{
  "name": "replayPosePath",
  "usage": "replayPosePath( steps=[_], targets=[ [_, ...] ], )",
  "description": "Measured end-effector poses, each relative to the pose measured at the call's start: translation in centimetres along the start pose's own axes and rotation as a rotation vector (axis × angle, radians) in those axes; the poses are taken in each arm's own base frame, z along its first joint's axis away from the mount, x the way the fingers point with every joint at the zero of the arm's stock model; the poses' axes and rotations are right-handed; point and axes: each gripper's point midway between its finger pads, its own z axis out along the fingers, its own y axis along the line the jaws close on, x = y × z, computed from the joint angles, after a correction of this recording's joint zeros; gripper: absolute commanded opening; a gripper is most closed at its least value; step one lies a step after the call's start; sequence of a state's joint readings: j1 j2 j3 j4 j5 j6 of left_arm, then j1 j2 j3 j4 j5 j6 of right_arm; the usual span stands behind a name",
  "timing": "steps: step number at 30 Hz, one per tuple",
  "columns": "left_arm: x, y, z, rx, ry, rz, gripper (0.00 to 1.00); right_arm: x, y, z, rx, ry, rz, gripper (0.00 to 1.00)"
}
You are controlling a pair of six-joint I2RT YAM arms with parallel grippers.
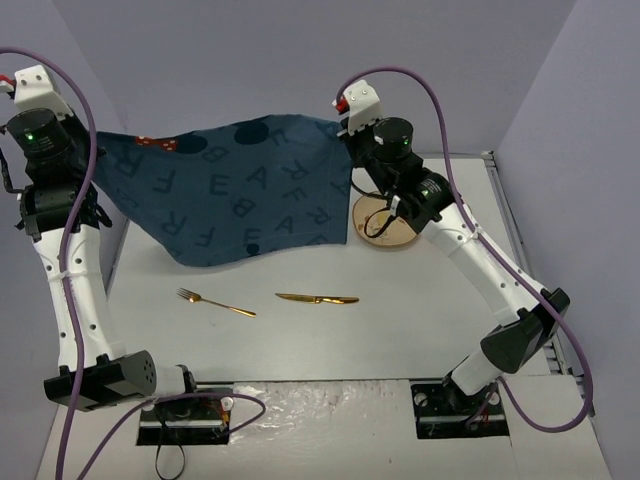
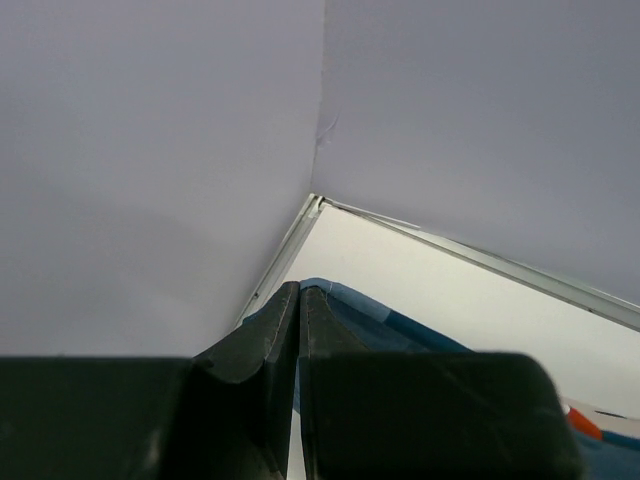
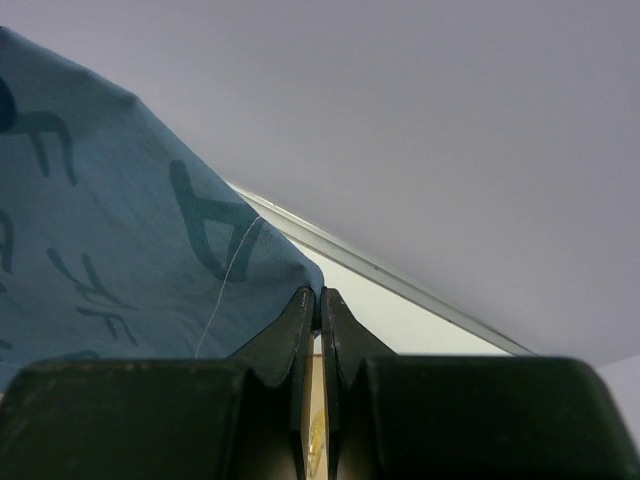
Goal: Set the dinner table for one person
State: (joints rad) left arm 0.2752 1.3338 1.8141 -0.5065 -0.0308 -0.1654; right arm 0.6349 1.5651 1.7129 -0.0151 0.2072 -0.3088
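Observation:
A dark blue placemat (image 1: 240, 190) printed with letters hangs stretched above the far half of the white dinner table (image 1: 400, 320). My left gripper (image 1: 92, 150) holds its left corner and my right gripper (image 1: 345, 130) holds its right corner. In the left wrist view the left gripper (image 2: 300, 290) is shut on a blue cloth corner (image 2: 400, 325). The right wrist view shows the right gripper (image 3: 320, 296) pinching the lettered cloth (image 3: 120, 250). The cloth's lower edge sags toward the tabletop. A gold fork (image 1: 215, 302) and a gold knife (image 1: 318, 298) lie side by side on the table, nearer than the cloth.
A round wooden plate (image 1: 388, 225) sits on the table beneath the right arm's wrist. Grey walls close in the back and both sides. The table's metal rim (image 2: 480, 258) runs along the far edge.

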Motion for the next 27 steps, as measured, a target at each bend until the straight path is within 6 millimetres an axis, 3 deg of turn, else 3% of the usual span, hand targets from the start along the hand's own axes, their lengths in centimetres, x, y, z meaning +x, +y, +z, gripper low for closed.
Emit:
replayPosePath(
  steps=[10,17,23,27],
  targets=[
    [1.5,1.6,0.0,-0.073,0.007,0.04,0.0,0.7,-0.2,-2.6,-0.032,-0.014,0.01,0.0],
    [1.2,2.5,-0.9,-0.118,-0.009,0.054,0.0,-1.0,-0.3,-4.3,-0.054,-0.085,0.052,0.0],
    [1.7,3.5,-1.1,-0.167,-0.012,0.056,0.0,-0.7,0.2,-4.0,-0.07,-0.093,0.073,0.0],
    [3.2,4.3,-0.6,-0.195,0.019,0.038,0.0,0.1,0.9,-3.5,-0.085,-0.078,0.081,0.0]
  ],
)
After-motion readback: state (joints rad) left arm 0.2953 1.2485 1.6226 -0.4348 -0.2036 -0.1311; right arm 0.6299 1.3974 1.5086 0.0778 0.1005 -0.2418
